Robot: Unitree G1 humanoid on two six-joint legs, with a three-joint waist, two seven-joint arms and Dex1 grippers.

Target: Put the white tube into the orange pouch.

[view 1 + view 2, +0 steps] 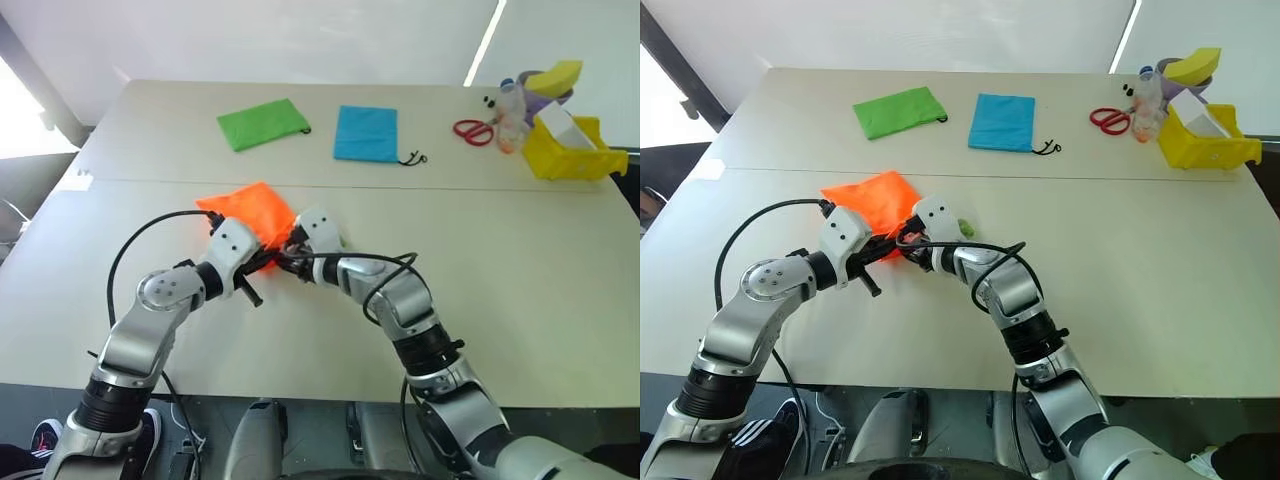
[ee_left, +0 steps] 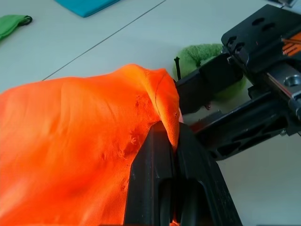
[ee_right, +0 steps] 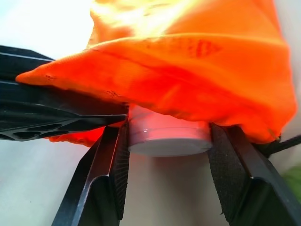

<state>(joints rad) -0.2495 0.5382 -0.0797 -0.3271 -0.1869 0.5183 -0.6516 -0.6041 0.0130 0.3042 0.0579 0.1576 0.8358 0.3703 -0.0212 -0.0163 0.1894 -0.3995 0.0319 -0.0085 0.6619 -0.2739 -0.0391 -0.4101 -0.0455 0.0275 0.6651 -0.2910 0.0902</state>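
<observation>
- pouch [image 1: 252, 212] on table [image 1: 520, 270], near middle, between both grippers
- tube [image 3: 168, 137] partly inside pouch mouth
- two other pouches [image 1: 264, 123] [image 1: 366, 133] behind it
- scissors [image 1: 473, 131], bin [image 1: 570, 148] at far right

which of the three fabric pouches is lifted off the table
The orange pouch: the left gripper pinches its edge and holds it up. The green pouch and blue pouch lie flat farther back.
</observation>
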